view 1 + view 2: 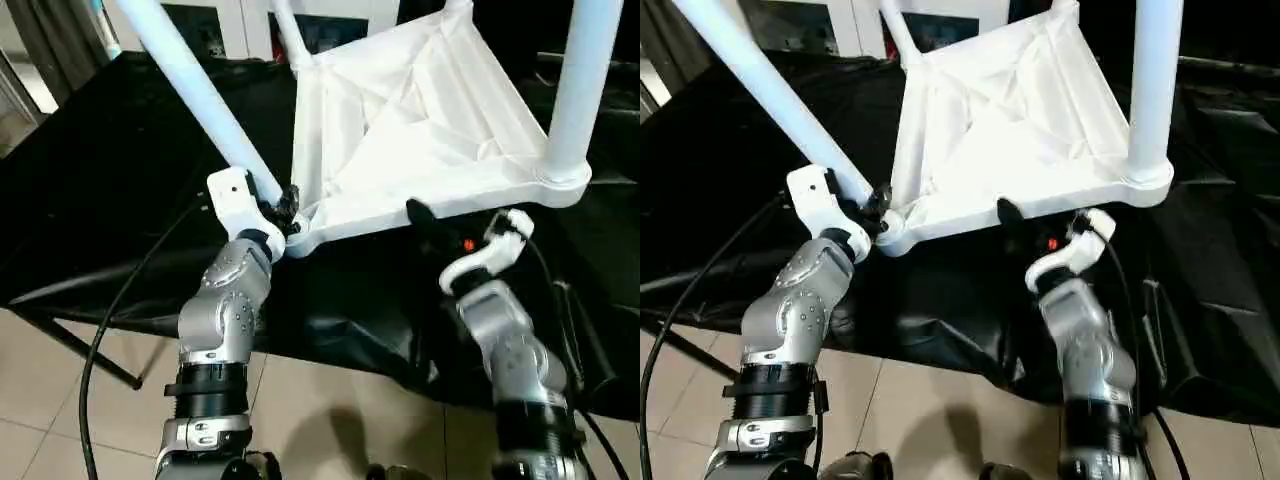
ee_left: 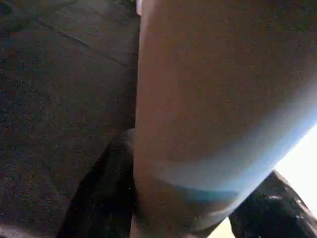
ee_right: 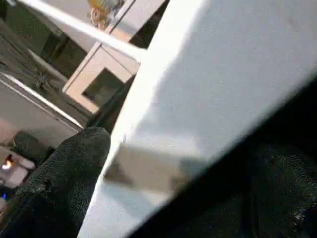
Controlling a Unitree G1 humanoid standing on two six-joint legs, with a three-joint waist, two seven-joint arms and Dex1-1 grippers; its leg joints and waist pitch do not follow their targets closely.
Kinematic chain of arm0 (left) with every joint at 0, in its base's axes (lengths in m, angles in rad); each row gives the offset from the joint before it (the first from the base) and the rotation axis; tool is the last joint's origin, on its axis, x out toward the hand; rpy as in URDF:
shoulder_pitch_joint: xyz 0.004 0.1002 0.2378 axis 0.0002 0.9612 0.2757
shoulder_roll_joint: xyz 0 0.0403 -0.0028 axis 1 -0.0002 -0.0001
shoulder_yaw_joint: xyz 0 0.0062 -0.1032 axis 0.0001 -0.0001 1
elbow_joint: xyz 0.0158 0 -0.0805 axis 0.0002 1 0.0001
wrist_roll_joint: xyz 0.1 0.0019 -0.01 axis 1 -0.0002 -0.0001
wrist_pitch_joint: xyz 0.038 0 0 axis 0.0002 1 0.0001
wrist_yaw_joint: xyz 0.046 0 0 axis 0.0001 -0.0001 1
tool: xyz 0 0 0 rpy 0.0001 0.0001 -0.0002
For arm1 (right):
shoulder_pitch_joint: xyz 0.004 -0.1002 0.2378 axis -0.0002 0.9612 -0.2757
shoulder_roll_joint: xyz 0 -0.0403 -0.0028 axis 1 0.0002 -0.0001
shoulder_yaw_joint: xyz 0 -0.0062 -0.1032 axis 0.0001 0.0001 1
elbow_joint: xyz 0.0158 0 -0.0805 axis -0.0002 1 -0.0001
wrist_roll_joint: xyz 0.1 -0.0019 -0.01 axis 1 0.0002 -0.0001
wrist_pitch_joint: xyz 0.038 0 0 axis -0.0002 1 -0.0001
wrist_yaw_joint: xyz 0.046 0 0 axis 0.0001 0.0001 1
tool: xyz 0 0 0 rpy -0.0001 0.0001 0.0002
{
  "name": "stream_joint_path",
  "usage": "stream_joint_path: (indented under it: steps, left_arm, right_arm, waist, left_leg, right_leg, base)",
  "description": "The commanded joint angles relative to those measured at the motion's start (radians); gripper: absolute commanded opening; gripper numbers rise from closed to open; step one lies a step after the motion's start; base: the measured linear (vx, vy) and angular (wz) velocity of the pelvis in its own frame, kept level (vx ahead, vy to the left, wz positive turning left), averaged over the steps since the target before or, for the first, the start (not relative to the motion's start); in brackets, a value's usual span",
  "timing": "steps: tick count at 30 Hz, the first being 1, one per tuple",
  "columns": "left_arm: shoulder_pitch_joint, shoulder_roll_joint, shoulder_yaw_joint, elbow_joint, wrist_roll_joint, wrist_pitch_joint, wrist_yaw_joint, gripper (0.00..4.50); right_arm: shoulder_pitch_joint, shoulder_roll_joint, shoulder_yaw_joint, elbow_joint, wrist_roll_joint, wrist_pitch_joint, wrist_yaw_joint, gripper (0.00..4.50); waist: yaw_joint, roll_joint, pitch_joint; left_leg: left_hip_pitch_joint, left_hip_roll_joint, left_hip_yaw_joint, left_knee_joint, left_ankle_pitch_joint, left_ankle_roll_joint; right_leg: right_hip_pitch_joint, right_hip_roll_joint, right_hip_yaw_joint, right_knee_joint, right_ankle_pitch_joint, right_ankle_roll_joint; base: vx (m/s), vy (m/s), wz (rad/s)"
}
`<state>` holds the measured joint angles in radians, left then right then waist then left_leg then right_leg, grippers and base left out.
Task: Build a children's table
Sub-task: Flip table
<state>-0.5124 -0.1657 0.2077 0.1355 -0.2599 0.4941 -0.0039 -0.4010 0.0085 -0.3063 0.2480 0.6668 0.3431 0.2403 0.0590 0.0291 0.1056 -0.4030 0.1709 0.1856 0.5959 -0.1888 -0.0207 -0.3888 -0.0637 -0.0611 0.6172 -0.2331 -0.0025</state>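
- The tabletop [image 1: 420, 120] is lying upside down on the black cloth [image 1: 120, 170], its ribbed underside facing up, with 3 legs showing: 1 upright leg [image 1: 585, 80] in the near right corner socket, 1 far leg [image 1: 285, 35] at the back corner, and 1 slanting leg [image 1: 195, 90] at the near left corner.
- The left gripper [image 1: 872, 205] is clamping the base of the slanting leg, right where it is meeting the corner socket [image 1: 892, 235].
- The right gripper [image 1: 440, 225] is standing wide open, 1 finger [image 3: 64, 168] against the tabletop's near rim, gripping nothing.
- Judging by the tilt, the step in hand is seating this leg.
- The next move is calling for straightening the leg upright and pushing it down, while the right gripper is steadying the rim.
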Motion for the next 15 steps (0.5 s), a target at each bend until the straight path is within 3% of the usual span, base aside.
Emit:
stream_joint_path:
  steps: [1,5,9,10,14,15]
  left_arm:
    - [0.022,-0.024,0.007,0.052,-0.07,0.04,-0.028,2.08]
    - [0.026,-0.026,-0.006,0.047,-0.07,0.053,-0.043,2.08]
    - [0.036,-0.027,-0.015,0.035,-0.07,0.062,-0.047,2.08]
    - [0.043,-0.028,-0.021,0.029,-0.069,0.068,-0.05,2.08]
    - [0.056,-0.029,-0.022,0.015,-0.068,0.073,-0.049,2.08]
    - [0.057,-0.029,-0.021,0.014,-0.068,0.073,-0.049,2.08]
  right_arm:
    - [-0.016,0.002,-0.014,0.029,0.02,-0.007,-0.005,4.5]
    - [-0.075,0.01,-0.04,0.099,0.038,-0.016,0.008,4.5]
    - [-0.106,0.015,-0.053,0.143,0.042,-0.031,0.013,4.5]
    - [-0.126,0.018,-0.066,0.172,0.047,-0.041,0.014,4.33]
    - [-0.158,0.024,-0.079,0.214,0.051,-0.063,0.027,4.12]
    - [-0.161,0.025,-0.081,0.217,0.052,-0.064,0.028,3.89]
  waist:
    - [0.001,-0.02,-0.071]
    - [0.005,-0.025,-0.076]
    - [0.007,-0.025,-0.076]
    - [0.007,-0.035,-0.077]
    - [0.007,-0.035,-0.075]
    - [0.006,-0.037,-0.076]
  left_leg:
    - [0.023,0.064,-0.027,-0.051,0.084,0.187]
    - [0.022,0.064,-0.026,-0.047,0.113,0.203]
    - [0.022,0.063,-0.024,-0.046,0.103,0.203]
    - [0.02,0.063,-0.023,-0.046,0.093,0.201]
    - [0.02,0.062,-0.021,-0.047,0.064,0.184]
    - [0.02,0.063,-0.021,-0.048,0.06,0.181]
  right_leg:
    - [0.043,-0.089,0.051,-0.048,0.147,-0.282]
    - [0.046,-0.09,0.05,-0.041,0.188,-0.288]
    - [0.044,-0.091,0.049,-0.042,0.163,-0.293]
    - [0.047,-0.094,0.05,-0.041,0.151,-0.292]
    - [0.043,-0.092,0.049,-0.047,0.082,-0.277]
    - [0.044,-0.092,0.05,-0.047,0.078,-0.275]
  base:
    - [0.0,0.0,0.0]
    - [0.0,0.0,0.0]
    - [0.0,0.0,0.0]
    - [0.0,0.0,0.0]
    - [0.0,0.0,0.0]
    - [0.0,0.0,0.0]
